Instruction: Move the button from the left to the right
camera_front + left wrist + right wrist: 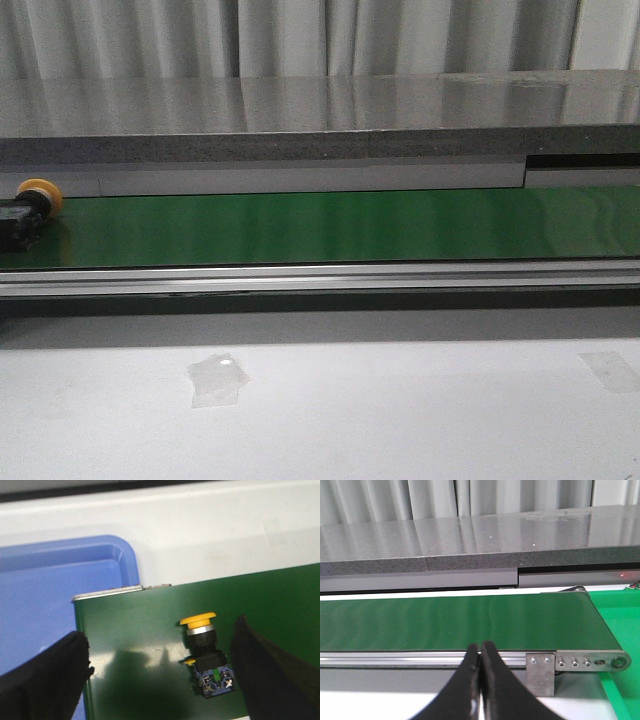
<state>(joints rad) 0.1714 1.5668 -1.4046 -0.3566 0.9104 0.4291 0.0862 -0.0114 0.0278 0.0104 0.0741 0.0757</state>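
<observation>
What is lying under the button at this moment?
The button lies on its side on the green conveyor belt, near the belt's end. The belt surface directly beneath its dark body is covered and cannot be seen.

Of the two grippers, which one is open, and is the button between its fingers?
The left gripper is open: its black fingers stand wide apart on either side of the button, which lies on the green belt. The right gripper is shut and empty.

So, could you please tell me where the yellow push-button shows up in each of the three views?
Front view: the push-button lies at the far left edge, on the green belt.
Left wrist view: right of centre on the belt, between the open left pincer's fingers, touching neither.
Right wrist view: not in it.
Shared landmark: the green belt.
</observation>
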